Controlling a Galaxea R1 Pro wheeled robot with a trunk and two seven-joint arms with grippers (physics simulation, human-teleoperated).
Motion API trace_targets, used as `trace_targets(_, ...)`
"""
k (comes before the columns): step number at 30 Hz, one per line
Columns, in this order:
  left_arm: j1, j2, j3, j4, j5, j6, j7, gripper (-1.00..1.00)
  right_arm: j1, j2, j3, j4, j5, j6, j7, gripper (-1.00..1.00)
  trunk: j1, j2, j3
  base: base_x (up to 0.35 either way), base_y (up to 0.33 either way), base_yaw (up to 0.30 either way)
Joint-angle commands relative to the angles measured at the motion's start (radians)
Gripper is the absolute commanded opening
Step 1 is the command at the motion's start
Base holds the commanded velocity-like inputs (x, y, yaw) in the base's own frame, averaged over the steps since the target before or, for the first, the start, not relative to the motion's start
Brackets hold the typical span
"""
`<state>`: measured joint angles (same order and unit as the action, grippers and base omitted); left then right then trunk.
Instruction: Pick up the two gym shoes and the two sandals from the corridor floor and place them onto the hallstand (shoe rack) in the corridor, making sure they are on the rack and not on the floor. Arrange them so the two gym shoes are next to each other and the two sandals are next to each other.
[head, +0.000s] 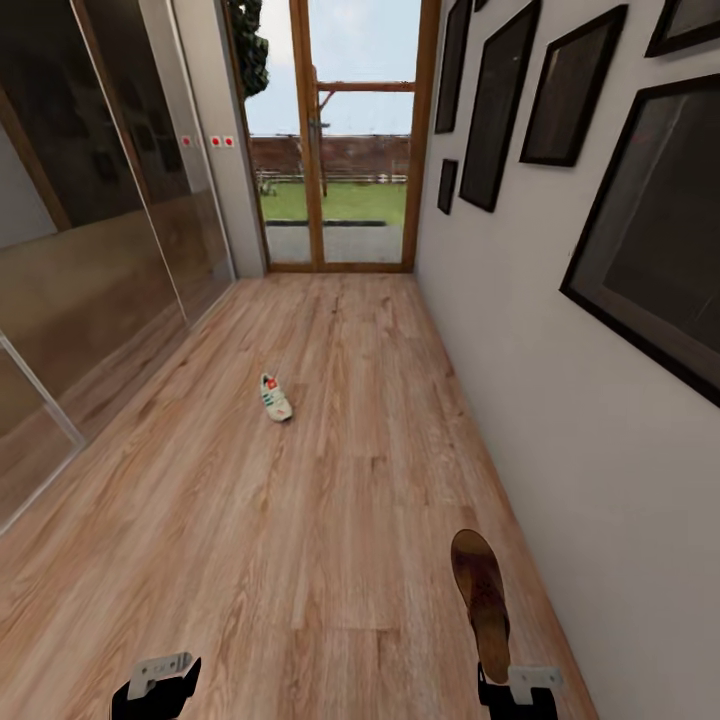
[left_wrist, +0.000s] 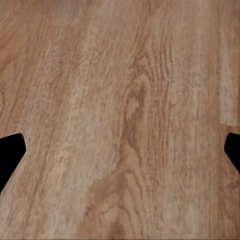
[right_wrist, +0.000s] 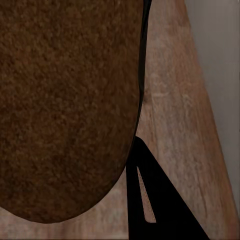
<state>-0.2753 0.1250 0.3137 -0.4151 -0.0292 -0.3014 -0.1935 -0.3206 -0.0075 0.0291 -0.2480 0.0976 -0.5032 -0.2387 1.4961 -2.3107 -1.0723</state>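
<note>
One white gym shoe (head: 276, 397) with green stripes lies on the wood corridor floor (head: 330, 500), mid-corridor and far ahead of both arms. A brown sandal (head: 481, 590) sticks forward, above the floor, from my right gripper (head: 512, 690), which is shut on its heel end, near the right wall. In the right wrist view the sandal's brown upper side is close up beside one black finger (right_wrist: 160, 200). My left gripper (head: 155, 685) hangs low at the left. It is open over bare planks, its fingertips (left_wrist: 10, 155) wide apart with nothing between them. The hallstand is out of view.
Glossy sliding panels (head: 90, 250) line the left side. A white wall (head: 520, 400) with black picture frames (head: 660, 220) runs close along the right. A wood-framed glass door (head: 345, 140) closes the far end. Bare floor lies between me and the shoe.
</note>
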Motion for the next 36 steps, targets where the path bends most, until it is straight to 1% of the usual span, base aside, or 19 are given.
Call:
trace_targets(1,-0.001,-0.001,0.008,0.001,-0.003,-0.002,-0.009,1.00,-0.001,0.000,0.003,0.001,0.010,0.000,-0.010,-1.00,0.000,0.000,-0.001,0.340,0.000,0.000)
trace_targets(36,-0.001,-0.001,0.008,0.001,-0.003,-0.002,-0.009,1.00,-0.001,0.001,0.004,0.001,0.010,0.000,-0.011,-1.00,0.000,0.000,-0.001,0.340,0.000,0.000)
